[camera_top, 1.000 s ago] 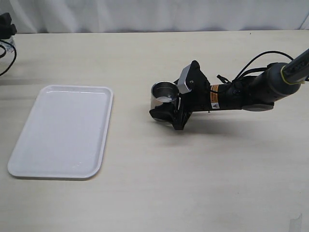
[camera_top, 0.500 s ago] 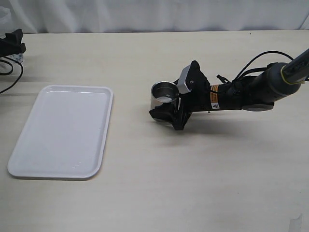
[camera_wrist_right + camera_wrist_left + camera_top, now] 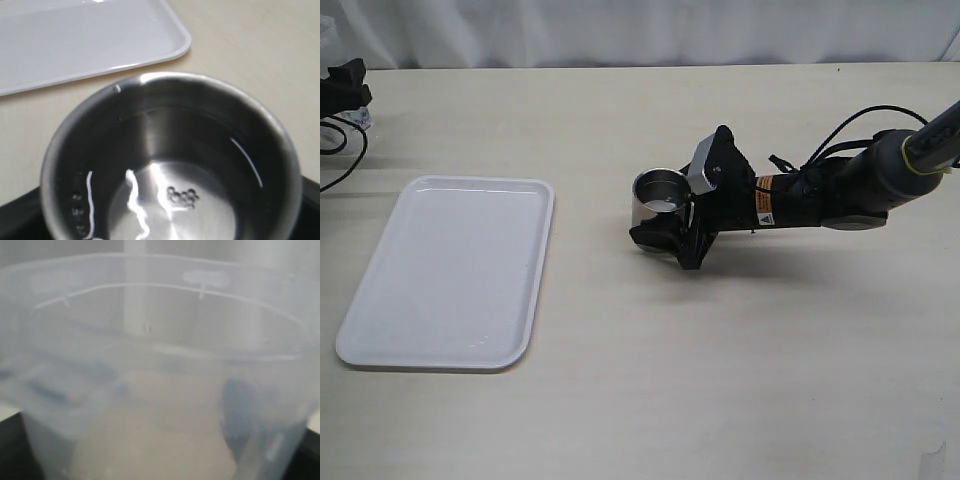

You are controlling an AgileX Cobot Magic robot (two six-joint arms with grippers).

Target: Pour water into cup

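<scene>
Exterior view: the right gripper pinches the short cylindrical brushed-steel cup, upright between its fingers. Inside, clear water glints.

Right gripper clamped (on cup) — left gripper far aside.

Dull grey cup (shiny inside) — white tray, beige table, translucent container.

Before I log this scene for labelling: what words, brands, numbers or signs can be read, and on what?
None can be read.
Sticker on the right arm: too small.
Raised marks on the translucent container: blurred.
Cup: nothing written shows.
</scene>
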